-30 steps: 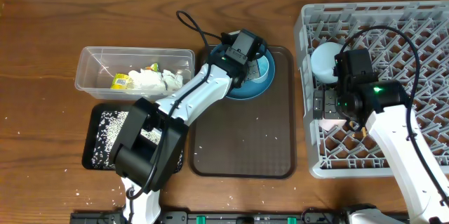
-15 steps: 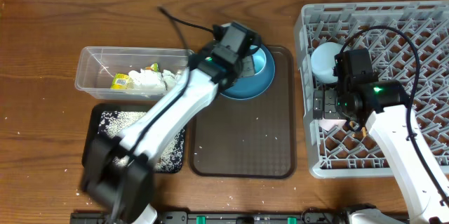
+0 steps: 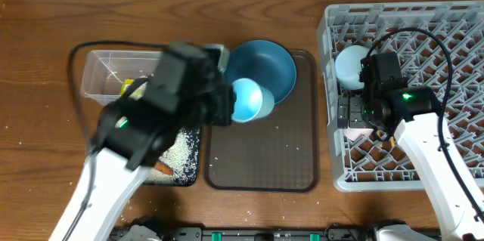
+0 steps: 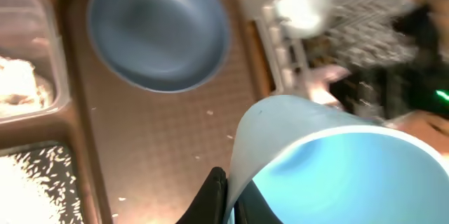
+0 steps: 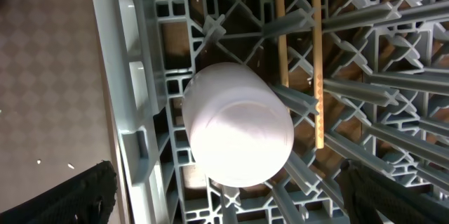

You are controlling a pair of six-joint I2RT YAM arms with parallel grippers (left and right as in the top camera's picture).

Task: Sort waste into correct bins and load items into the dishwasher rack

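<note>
My left gripper (image 3: 227, 105) is shut on the rim of the light blue cup (image 3: 251, 99) and holds it tilted above the brown tray; the jaws (image 4: 228, 196) pinch the cup's wall (image 4: 337, 168). The dark blue plate (image 3: 266, 67) lies empty at the tray's back and also shows in the left wrist view (image 4: 158, 31). My right gripper (image 3: 355, 114) is open over the grey rack (image 3: 408, 14), its fingers (image 5: 238, 206) wide on either side of the upturned white cup (image 5: 238, 126). The chopsticks (image 5: 316, 62) lie in the rack. The white bowl (image 3: 349, 66) sits in the rack's left corner.
The clear tub (image 3: 98, 71) holds the snack wrapper (image 3: 130, 86) and tissue (image 4: 21, 87), partly hidden by my left arm. The black tray (image 3: 181, 150) holds rice and a carrot (image 3: 162, 169). The brown serving tray (image 3: 265, 158) has a few stray grains.
My left arm has drawn back from the plate toward the front left, lifting the light blue cup off it. The right arm has not moved.
</note>
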